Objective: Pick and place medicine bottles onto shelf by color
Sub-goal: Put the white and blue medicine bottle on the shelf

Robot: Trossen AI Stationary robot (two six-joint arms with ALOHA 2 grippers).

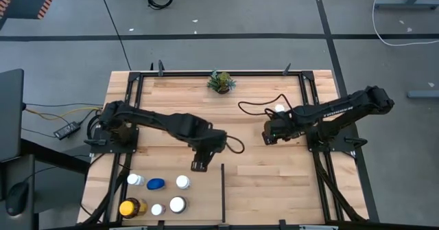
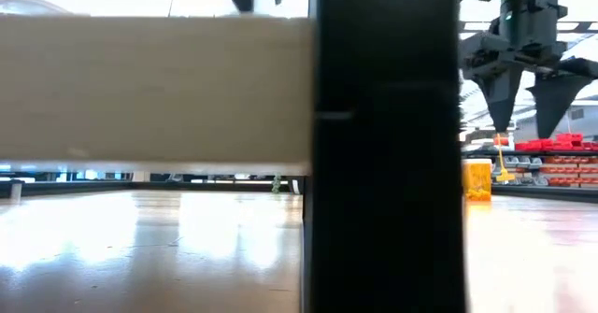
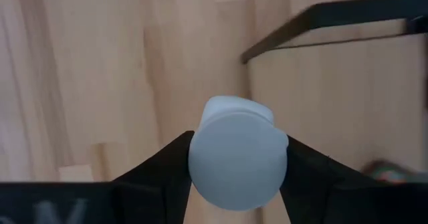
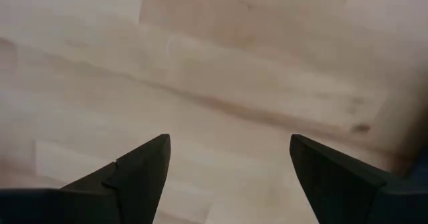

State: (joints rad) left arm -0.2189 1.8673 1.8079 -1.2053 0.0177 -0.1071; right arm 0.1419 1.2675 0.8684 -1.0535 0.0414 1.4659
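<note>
At the far left of the high view, a dark monitor-like panel (image 1: 9, 113) and a small black box (image 1: 67, 129) with yellow cables sit on the grey floor (image 1: 226, 10) beside the table. The light-wood plank shelf (image 1: 267, 182) fills the middle, framed by thin black rails. Near its front-left corner stand six medicine bottles: an amber bottle with a yellow lid (image 1: 128, 207), a white-capped one (image 1: 135, 180) behind it, a blue one (image 1: 156, 184), then three more white caps (image 1: 158, 209) (image 1: 178, 204) (image 1: 182, 182). Just right of them a short black divider bar (image 1: 223, 192) runs toward the front edge.

The left gripper (image 1: 199, 165) hangs over the wood just behind the cluster and left of the divider. The left wrist view shows its fingers (image 3: 160, 167) pinching a white-capped bottle (image 3: 237, 158) from both sides, above the planks.

At the back edge, a small green potted plant (image 1: 221, 82) stands near the middle rail. Right of centre, the right gripper (image 1: 269, 132) hovers over bare wood, its fingers (image 4: 137, 170) spread apart with nothing between them; a white-capped orange bottle (image 1: 279, 109) shows just behind that arm, by a black cable.

In the low view, a thick black post (image 2: 383, 145) blocks the middle; an orange-yellow bottle (image 2: 477, 179) stands to its right, with red bins (image 2: 561, 145) in the room behind.
</note>
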